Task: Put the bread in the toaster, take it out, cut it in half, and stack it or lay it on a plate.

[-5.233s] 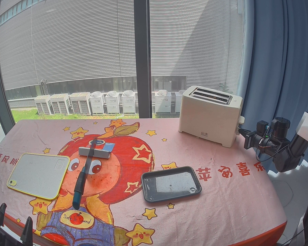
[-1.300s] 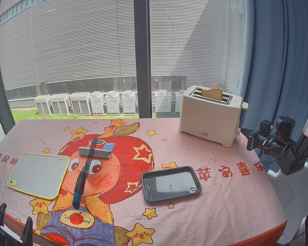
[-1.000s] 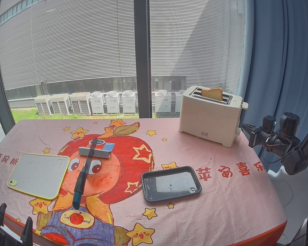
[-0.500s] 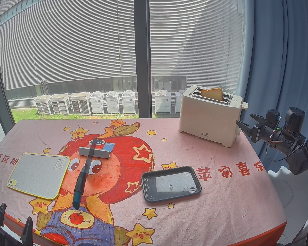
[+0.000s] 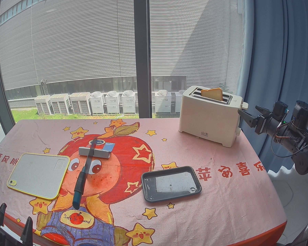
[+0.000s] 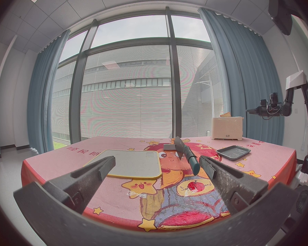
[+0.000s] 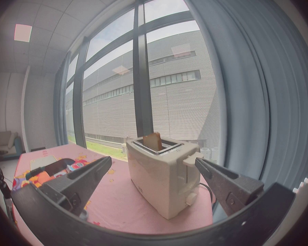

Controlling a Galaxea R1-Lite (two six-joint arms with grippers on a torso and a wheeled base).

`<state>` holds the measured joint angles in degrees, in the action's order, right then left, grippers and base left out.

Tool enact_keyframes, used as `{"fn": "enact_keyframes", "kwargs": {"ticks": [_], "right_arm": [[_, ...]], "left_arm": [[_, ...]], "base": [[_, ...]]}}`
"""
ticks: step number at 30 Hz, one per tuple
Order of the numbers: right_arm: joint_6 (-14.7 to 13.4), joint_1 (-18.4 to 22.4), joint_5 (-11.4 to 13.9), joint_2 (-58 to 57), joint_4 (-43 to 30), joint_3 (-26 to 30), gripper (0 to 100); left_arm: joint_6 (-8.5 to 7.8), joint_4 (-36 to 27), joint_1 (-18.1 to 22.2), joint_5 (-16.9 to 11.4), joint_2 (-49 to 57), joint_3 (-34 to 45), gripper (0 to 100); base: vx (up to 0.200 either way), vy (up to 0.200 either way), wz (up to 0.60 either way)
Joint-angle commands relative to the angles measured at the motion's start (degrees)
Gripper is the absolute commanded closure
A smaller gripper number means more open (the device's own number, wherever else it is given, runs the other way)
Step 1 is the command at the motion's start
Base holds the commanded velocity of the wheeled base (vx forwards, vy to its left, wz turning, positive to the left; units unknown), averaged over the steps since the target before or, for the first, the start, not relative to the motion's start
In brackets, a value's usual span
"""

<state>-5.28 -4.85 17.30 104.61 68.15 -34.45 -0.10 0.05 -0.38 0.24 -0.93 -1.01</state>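
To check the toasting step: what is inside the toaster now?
A bread slice stands in a slot of the toaster, its top sticking out. The walls hide its lower part.

Toaster [image 5: 208, 120] shows a cream shell, smooth with soft sheen, plastic by the look; bread [image 5: 212, 94] dry, porous; plate [image 5: 144, 188] dark, glossy, reflecting light; cutting board [image 5: 37, 175] matt, finely speckled; knife [image 5: 82, 175] handle matt; printed cloth [image 5: 229, 202] over the surface soft, lightly creased.

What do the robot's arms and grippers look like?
The left gripper and right gripper have dark grey, wedge-shaped fingers with textured surfaces. The right arm is black, with rounded joints, thin looping cables and a white upper link.
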Motion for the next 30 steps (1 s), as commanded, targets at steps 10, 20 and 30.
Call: {"fn": "enact_keyframes", "kwargs": {"ticks": [10, 20, 30], "right_arm": [[-10.0, -1.5, -7.6, -6.0, 6.6, 0.1, 0], [-24.7, -1.7, -10.5, -5.9, 13.7, 2.0, 0], [-26.5, -3.6, -7.4, -3.4, 16.6, 1.3, 0]], "left_arm": [[0.01, 0.0, 0.0, 0.0, 0.9, 1.0, 0], [0.01, 0.0, 0.0, 0.0, 0.9, 1.0, 0], [0.01, 0.0, 0.0, 0.0, 0.9, 1.0, 0]], "base": [[0.0, 0.0, 0.0], [0.0, 0.0, 0.0], [0.0, 0.0, 0.0]]}}
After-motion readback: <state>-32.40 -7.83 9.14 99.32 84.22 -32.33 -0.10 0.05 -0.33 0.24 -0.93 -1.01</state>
